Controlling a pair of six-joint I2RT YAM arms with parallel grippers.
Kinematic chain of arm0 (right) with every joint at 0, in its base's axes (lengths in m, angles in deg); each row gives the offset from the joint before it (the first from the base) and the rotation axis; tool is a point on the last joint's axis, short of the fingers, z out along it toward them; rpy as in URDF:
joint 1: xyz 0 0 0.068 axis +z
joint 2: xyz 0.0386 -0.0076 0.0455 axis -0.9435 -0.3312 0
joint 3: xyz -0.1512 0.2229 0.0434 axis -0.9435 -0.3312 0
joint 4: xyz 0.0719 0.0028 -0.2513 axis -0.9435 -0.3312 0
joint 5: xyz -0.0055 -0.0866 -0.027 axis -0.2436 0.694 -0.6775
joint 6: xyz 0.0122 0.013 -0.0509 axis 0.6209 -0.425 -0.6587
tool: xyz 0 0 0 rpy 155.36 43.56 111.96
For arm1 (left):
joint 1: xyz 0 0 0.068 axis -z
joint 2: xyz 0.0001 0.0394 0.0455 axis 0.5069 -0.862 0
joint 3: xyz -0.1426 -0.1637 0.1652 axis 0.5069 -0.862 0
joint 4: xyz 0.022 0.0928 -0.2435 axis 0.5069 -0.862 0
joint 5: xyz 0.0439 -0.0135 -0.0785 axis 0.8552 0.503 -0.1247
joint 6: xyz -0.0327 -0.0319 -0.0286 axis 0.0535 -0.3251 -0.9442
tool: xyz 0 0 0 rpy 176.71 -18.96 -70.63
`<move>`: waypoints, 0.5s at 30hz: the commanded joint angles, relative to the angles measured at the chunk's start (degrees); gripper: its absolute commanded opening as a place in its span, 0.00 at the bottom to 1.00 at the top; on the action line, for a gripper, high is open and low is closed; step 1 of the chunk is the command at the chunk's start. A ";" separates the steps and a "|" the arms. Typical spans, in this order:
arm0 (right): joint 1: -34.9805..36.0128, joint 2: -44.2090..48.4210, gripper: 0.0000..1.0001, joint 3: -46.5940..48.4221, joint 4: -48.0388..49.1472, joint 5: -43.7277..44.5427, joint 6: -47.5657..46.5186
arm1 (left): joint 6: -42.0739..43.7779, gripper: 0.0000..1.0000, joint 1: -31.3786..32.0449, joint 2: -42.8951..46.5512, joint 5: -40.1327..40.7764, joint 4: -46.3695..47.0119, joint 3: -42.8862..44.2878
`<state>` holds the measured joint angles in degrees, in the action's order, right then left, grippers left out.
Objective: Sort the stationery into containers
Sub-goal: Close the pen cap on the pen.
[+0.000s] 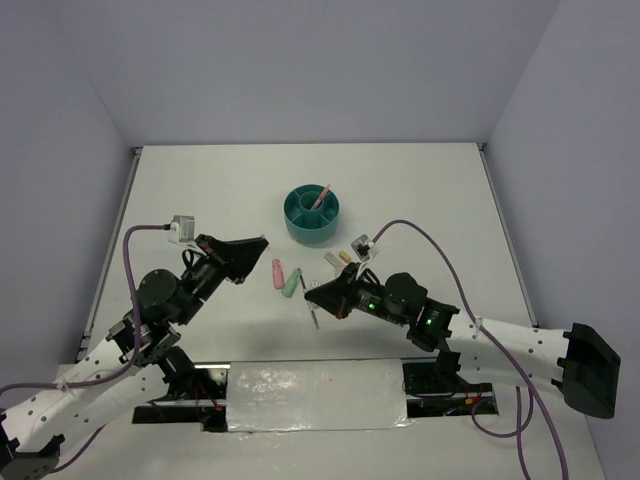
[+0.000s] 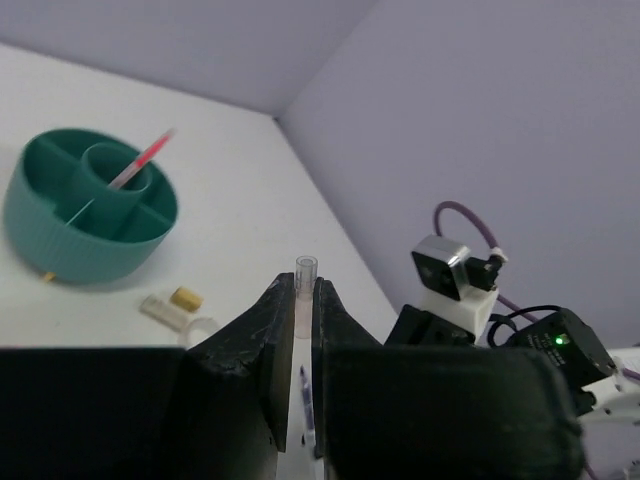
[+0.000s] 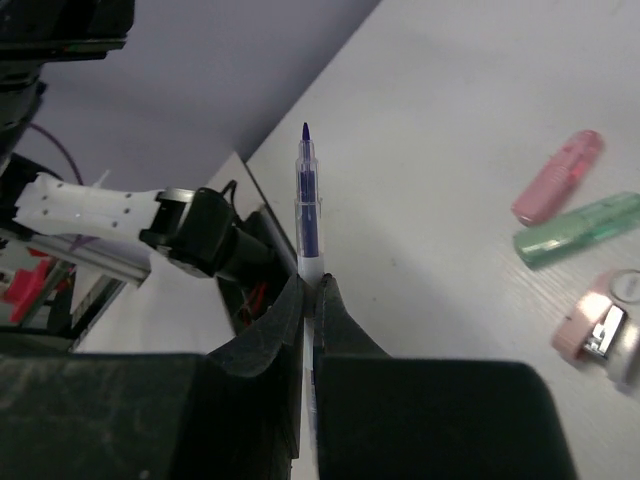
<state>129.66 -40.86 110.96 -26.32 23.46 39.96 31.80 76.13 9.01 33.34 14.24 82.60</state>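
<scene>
The round teal organiser (image 1: pixel 300 222) stands at the table's middle with a thin pink pen (image 1: pixel 320 196) in its central cup; both show in the left wrist view (image 2: pixel 60 240), (image 2: pixel 140 165). My left gripper (image 1: pixel 258 243) is shut on a small clear cap (image 2: pixel 306 272), held above the table left of the organiser. My right gripper (image 1: pixel 312 295) is shut on a thin grey pen with a blue tip (image 3: pixel 308 200). A pink capsule (image 1: pixel 277 273) and a pale-green capsule (image 1: pixel 291 283) lie between the grippers. A pink-white clip (image 3: pixel 600 325) lies beside them.
A small yellowish piece (image 2: pixel 186 296), a clear tape ring (image 2: pixel 200 328) and a pale stick (image 2: pixel 160 308) lie just in front of the organiser, near the right arm's wrist camera (image 2: pixel 455 280). Grey walls enclose the table on three sides.
</scene>
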 commanded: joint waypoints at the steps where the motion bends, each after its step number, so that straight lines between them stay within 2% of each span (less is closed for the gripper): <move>1: 4.18 -1.87 0.00 5.21 6.57 5.31 -1.27 | 4.91 0.00 -0.05 -0.06 -7.60 16.19 0.03; 7: 6.99 -4.34 0.00 7.68 8.06 6.82 -4.16 | 4.65 0.00 -0.05 -1.38 -10.08 19.91 -0.14; 9: 8.14 -4.69 0.00 9.87 4.73 10.42 -5.85 | 4.12 0.00 -0.05 -1.03 -9.81 20.43 -0.67; 15: 9.02 -5.48 0.00 12.51 3.40 9.20 -8.84 | 3.07 0.00 -0.05 -1.55 -11.75 22.63 -1.72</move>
<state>137.88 -45.91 120.29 -23.63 30.85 34.08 35.02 76.13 7.59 23.37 31.70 81.33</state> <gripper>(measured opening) 0.039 0.202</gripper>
